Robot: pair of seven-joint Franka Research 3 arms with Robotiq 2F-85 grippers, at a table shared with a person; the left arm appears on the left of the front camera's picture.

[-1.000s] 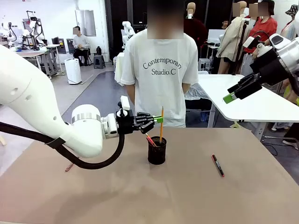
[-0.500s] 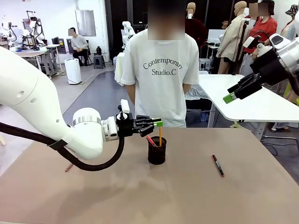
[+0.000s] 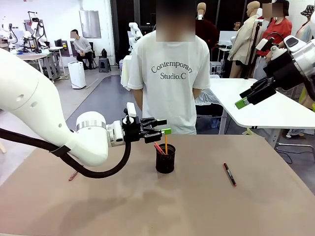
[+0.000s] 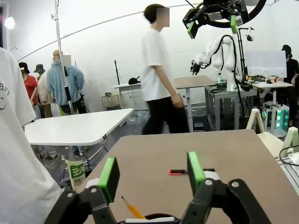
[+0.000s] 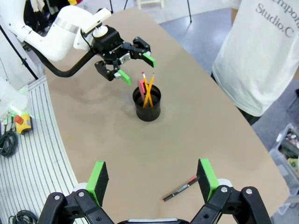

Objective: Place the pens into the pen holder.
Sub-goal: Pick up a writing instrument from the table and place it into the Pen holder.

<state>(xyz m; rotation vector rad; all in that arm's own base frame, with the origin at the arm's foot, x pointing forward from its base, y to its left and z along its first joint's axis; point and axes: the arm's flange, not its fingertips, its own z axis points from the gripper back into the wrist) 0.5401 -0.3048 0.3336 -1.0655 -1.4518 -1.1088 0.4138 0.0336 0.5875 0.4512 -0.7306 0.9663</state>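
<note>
Across the front view, the left arm is reaching in from the left with its wrist level. The left end effector (image 3: 163,126) is pointing right, hovering just above and left of the pen holder (image 3: 165,158), with its jaws standing apart and gripping nothing. The holder is sitting mid-table (image 3: 197,206). A yellow-orange pencil (image 3: 166,143) is standing nearly upright in it, and a pinkish-red pen (image 3: 158,147) is leaning left beside it. To the right, well apart, the black marker (image 3: 229,174) is lying flat, its long axis running near to far. The right end effector (image 3: 248,96) is hanging high at the right, angling down-left, jaws wide and empty.

Through the left wrist view, the green pads (image 4: 110,177) are standing wide apart. The pencil's tip (image 4: 133,210) is slanting up between them, and the marker (image 4: 177,171) is lying crosswise beyond.

From the right wrist view, the right end effector (image 5: 152,175) is spreading wide above the table. The marker (image 5: 180,189) is lying diagonally near it, and the pencil (image 5: 149,88) and pen are crossing inside the holder (image 5: 147,105).
</note>
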